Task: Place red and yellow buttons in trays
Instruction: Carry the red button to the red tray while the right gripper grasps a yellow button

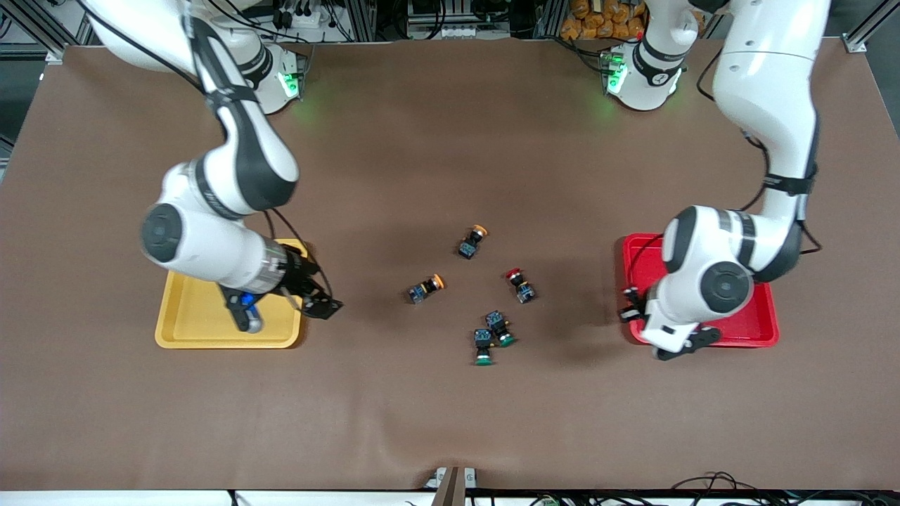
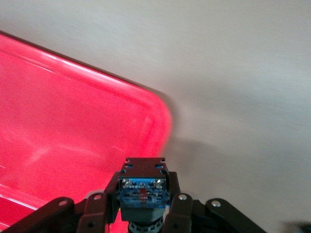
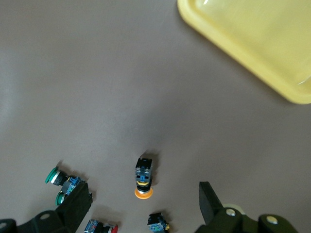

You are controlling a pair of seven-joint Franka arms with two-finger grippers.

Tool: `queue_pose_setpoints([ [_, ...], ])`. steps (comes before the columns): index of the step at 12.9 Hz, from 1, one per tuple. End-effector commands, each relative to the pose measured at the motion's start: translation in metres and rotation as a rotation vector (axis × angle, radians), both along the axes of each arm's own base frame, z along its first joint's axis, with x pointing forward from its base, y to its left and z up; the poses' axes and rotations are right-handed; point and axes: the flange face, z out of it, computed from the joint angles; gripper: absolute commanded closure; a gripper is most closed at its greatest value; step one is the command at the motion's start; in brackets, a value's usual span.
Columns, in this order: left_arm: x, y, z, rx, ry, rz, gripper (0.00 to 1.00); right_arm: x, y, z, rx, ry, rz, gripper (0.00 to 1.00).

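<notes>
The left pincer is clamped on a button, whose dark blocky body with a blue terminal face sits between the black fingers; its cap colour cannot be told. It hangs over the rounded corner of the red tray, a glossy shallow plastic rectangle with a raised rim, lying at the left arm's end of the matte brown tabletop.

The right pincer stands with its fingers apart and nothing between them, over bare tabletop just off the yellow tray, a smooth shallow tray with rounded corners at the right arm's end. Closest below it lies a yellow-capped button on its side. Farther out toward the left arm's end lie a second yellow-capped button, a red-capped button and two green-capped switches side by side, all tipped over with round caps and dark squared bodies.
</notes>
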Motion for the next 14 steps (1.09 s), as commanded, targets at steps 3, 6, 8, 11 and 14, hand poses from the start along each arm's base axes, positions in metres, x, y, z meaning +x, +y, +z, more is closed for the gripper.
queue_pose_setpoints([
  [3, -0.007, 0.098, -0.017, 0.013, 0.056, -0.144, 0.97, -0.003, 0.063, -0.057, -0.012, -0.005, -0.075, 0.0],
  [6, -0.01, 0.154, -0.031, 0.052, 0.048, -0.213, 0.97, -0.011, 0.105, -0.095, -0.044, -0.035, -0.089, 0.0],
  [8, -0.017, 0.19, -0.046, 0.035, 0.011, -0.266, 0.97, -0.019, 0.121, -0.124, -0.087, -0.053, -0.101, 0.0],
  [11, -0.023, 0.204, -0.068, 0.034, -0.008, -0.308, 0.97, -0.035, 0.15, -0.154, -0.129, -0.048, -0.077, 0.0],
  [14, -0.025, 0.21, -0.071, 0.045, -0.001, -0.323, 0.68, -0.041, 0.161, -0.176, -0.162, -0.06, -0.096, 0.25],
])
